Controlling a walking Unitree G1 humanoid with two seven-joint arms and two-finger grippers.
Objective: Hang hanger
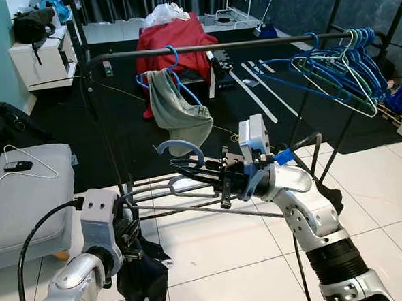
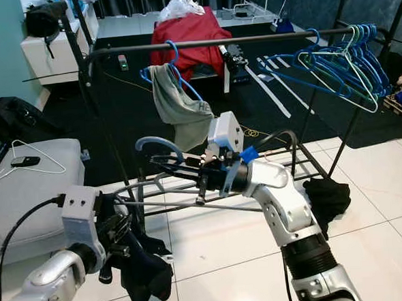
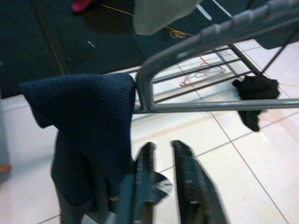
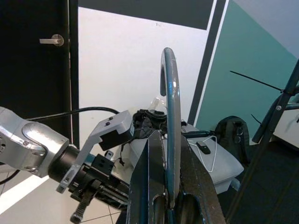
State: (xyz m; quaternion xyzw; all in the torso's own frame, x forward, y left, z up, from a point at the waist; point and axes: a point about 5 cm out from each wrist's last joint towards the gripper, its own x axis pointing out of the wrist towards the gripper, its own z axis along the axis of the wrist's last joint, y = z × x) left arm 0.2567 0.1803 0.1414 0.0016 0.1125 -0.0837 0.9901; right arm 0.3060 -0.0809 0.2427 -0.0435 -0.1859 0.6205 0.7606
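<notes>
My right gripper (image 1: 179,167) is shut on the neck of a grey hanger, whose hook (image 1: 180,147) curls upward below the black clothes rail (image 1: 215,47). The right wrist view has the hook (image 4: 169,93) rising between the fingers (image 4: 149,186). The hanger's bar (image 3: 210,32) runs left to my left gripper (image 1: 128,235), low at the front left. A dark garment (image 1: 144,273) is draped over the hanger's end and hangs down. The left fingers (image 3: 189,186) stand slightly apart beside that garment.
A grey-green garment (image 1: 175,111) hangs on a blue hanger on the rail, and several blue hangers (image 1: 346,66) crowd its right end. The rack's base bars (image 1: 191,207) cross the tiles. A black cloth (image 1: 330,197) lies on the floor. A grey cushion (image 1: 27,202) sits left.
</notes>
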